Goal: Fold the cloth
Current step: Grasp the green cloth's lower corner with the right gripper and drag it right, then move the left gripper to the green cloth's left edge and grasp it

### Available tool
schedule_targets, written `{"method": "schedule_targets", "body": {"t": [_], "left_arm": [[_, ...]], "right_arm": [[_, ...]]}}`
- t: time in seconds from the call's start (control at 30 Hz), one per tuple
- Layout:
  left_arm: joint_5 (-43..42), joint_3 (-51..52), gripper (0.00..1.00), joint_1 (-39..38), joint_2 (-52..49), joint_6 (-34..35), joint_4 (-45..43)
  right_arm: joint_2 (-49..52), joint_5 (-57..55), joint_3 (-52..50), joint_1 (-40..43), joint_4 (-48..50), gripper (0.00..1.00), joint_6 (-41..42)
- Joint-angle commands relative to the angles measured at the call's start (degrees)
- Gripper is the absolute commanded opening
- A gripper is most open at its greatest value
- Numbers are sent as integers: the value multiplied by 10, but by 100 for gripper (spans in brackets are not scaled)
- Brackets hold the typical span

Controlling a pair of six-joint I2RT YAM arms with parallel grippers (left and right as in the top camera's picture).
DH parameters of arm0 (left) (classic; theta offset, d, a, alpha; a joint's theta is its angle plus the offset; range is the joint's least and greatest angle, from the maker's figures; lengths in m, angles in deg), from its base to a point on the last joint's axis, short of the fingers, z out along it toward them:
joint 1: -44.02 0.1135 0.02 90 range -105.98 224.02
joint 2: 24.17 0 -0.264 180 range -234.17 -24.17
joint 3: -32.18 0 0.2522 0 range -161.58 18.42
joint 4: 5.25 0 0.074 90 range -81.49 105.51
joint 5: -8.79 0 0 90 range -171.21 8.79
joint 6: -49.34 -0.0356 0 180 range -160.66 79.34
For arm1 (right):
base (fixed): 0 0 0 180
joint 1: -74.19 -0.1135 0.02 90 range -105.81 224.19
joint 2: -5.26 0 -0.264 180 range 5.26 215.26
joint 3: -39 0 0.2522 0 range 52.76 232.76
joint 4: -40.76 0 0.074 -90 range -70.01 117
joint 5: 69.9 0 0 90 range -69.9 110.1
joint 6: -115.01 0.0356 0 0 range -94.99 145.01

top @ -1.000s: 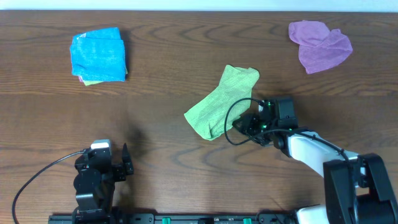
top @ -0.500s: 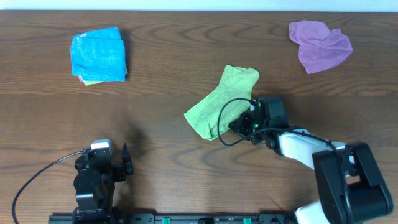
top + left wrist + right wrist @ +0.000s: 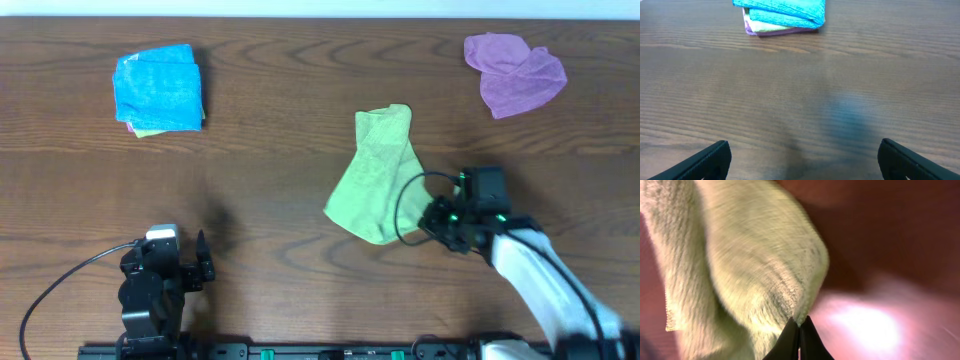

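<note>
Since right end effector pinches the lime-green cloth at 4 o'clock, drag it along counter, towards 4 o'clock. Left end effector: wide open.

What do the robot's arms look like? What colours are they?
The left arm is chunky and black, with a pale patch on top and a thin black cable trailing off. The left claw has two black fingers. The right arm is smooth and white. The right claw is black, with tiny green lights and a looping black cable.
</note>
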Motion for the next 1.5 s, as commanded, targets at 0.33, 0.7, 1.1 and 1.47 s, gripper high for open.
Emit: {"method": "schedule_targets", "body": {"t": [0.33,0.7,1.1,1.47], "left_arm": [[4,7,95,1,4,6,-2],[4,7,95,1,4,6,-2],[4,7,95,1,4,6,-9],[-145,-106,95,0,-128,207,-24]], "right_arm": [[-170,-138,-2,10,-176,1,-45],[-170,-148,-2,10,-137,1,-107],[-170,-148,-2,10,-148,1,-115],[-170,-148,-2,10,-160,1,-108]]}}
